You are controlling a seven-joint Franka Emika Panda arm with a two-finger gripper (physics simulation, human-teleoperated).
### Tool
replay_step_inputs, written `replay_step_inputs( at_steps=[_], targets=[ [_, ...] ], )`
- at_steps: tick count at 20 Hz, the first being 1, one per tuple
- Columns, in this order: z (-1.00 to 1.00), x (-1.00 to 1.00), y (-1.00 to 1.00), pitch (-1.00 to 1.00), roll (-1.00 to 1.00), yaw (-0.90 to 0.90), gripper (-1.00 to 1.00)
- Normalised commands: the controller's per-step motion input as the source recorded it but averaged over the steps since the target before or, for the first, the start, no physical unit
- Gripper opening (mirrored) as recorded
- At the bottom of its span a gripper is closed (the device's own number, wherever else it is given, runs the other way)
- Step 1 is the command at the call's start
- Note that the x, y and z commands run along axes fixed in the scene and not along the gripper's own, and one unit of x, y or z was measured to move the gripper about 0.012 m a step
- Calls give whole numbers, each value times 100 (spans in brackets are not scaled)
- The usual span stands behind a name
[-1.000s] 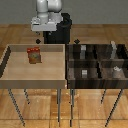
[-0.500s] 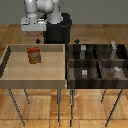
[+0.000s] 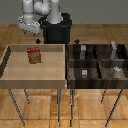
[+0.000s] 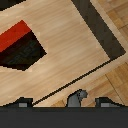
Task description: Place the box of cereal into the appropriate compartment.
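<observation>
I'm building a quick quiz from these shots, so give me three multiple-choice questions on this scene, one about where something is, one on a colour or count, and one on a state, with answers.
1. Where is the box of cereal?
A. in the light wooden tray
B. in the dark bin
C. on the floor

2. How many cells does the dark bin have?
A. two
B. four
C. six

3. What is the gripper doing?
A. clamping the cereal box
B. resting inside a bin cell
C. hanging above the tray's far edge, holding nothing

Answers:
1 A: the box stands upright on the tray's floor.
2 B: crossing walls split the bin into four.
3 C: the exterior view shows it apart from the box; the wrist view shows no item between the fingertips.
</observation>
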Motion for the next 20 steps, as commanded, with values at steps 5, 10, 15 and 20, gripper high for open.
replay_step_inputs(
  at_steps=[5, 10, 15, 20],
  targets=[
    [0, 0, 0, 0, 0, -96, 100],
    [0, 20, 0, 0, 0, -49, 100],
    [5, 100, 0, 0, 0, 0, 100],
    [40, 0, 0, 0, 0, 0, 100]
  ],
)
